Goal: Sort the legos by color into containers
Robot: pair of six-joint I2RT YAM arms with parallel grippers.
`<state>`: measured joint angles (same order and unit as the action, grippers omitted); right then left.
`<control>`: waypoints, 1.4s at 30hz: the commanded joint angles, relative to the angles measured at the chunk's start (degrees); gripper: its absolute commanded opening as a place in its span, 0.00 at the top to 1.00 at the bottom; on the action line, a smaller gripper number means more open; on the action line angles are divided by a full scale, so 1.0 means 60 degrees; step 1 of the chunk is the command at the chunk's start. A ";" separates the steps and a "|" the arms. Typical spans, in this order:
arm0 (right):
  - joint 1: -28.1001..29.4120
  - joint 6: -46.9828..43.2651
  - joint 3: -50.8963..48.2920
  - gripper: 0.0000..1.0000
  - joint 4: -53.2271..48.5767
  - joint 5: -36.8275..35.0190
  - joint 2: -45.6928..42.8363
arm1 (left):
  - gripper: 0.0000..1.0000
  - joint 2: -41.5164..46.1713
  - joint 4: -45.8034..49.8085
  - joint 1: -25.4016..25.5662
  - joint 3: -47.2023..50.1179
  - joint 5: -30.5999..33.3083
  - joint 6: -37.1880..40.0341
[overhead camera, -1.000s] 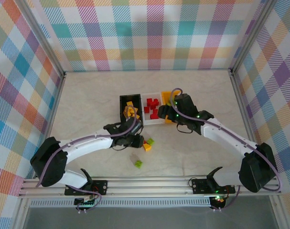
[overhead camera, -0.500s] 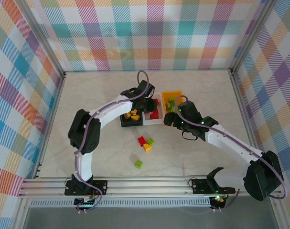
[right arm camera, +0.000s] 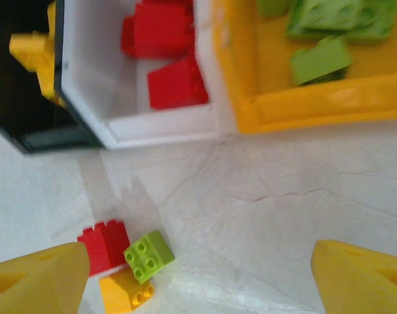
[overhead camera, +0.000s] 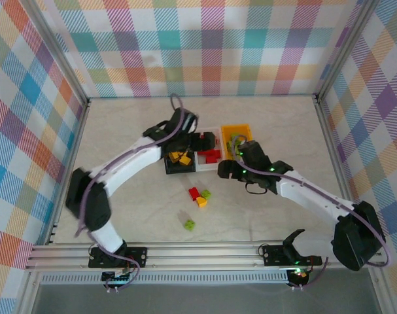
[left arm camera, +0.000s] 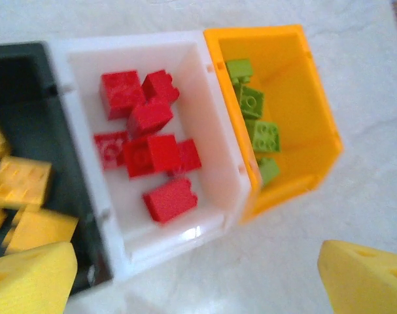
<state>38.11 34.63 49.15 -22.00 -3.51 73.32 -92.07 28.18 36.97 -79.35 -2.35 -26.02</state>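
Three containers stand side by side: a black bin [overhead camera: 178, 167] with yellow legos [left arm camera: 21, 182], a white bin [left arm camera: 211, 190] with several red legos [left arm camera: 152, 154], and an orange bin [left arm camera: 296, 98] with green legos [left arm camera: 260, 131]. My left gripper [overhead camera: 201, 142] hovers above the white bin, open, nothing between its yellow fingers [left arm camera: 28, 281]. In front of the bins lie a red brick [right arm camera: 103, 245], a green brick [right arm camera: 148, 256] and a yellow brick [right arm camera: 123, 294], touching each other. My right gripper [overhead camera: 223, 172] is open just right of this cluster, well above the table.
Another green brick [overhead camera: 189, 224] lies alone nearer the arm bases. Aluminium posts and checked walls ring the table [overhead camera: 120, 131]. The left arm arches over the table's left half, the right arm across the right half.
My left gripper swung from beside the loose bricks to above the bins and opened wide. My right gripper drew back from the orange bin towards the loose cluster.
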 commanded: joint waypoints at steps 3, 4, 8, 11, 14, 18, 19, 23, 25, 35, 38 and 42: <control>0.1242 -0.1032 0.1065 0.12 0.0340 0.0537 0.1637 | 0.00 0.2909 0.0450 -0.0054 0.2735 0.1183 -0.0557; 0.1496 -0.1146 0.1335 0.13 0.0334 0.0555 0.2046 | 0.00 0.3373 0.0762 -0.0068 0.3231 0.1492 -0.0674; 0.2180 -0.1424 0.2333 0.15 0.0210 0.0471 0.3516 | 0.00 0.5213 0.1516 -0.0068 0.4838 0.2216 -0.1300; 0.2404 -0.1515 0.3014 0.17 -0.0015 0.0275 0.4462 | 0.00 0.6404 0.1838 -0.0068 0.5687 0.2596 -0.1698; 0.2476 -0.1517 0.3580 0.21 -0.0393 -0.0001 0.5248 | 0.00 0.7209 0.2097 -0.0068 0.6120 0.2820 -0.1873; 0.2691 -0.1340 0.3924 0.30 -0.0842 -0.0411 0.5817 | 0.00 0.7594 0.2273 -0.0068 0.6303 0.2882 -0.1932; 0.2757 -0.1312 0.3952 0.32 -0.0919 -0.0479 0.5909 | 0.00 0.7596 0.2344 -0.0068 0.6278 0.2946 -0.1931; 0.3037 -0.1196 0.3916 0.38 -0.0979 -0.0529 0.6085 | 0.00 0.7571 0.2382 -0.0068 0.6253 0.3022 -0.1874; 0.3151 -0.1044 0.3880 0.42 -0.0974 -0.0511 0.6167 | 0.00 0.7592 0.2306 -0.0069 0.6296 0.2978 -0.1840; 0.3236 -0.0516 0.3323 0.67 -0.0010 -0.0898 0.5286 | 0.00 0.7904 0.2210 -0.0068 0.6297 0.3068 -0.1906; 0.3184 -0.0573 0.3272 0.69 0.0165 -0.1332 0.4457 | 0.00 0.7778 0.1966 -0.0070 0.6360 0.2718 -0.1684; 0.2673 -0.0830 0.3493 0.69 -0.0081 -0.1771 0.3539 | 0.00 0.7315 0.1582 -0.0061 0.6382 0.1758 -0.1341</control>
<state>56.36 30.59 68.53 -22.94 -10.57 98.96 -46.74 39.90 36.97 -41.65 12.38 -35.97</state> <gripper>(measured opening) 0.343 0.999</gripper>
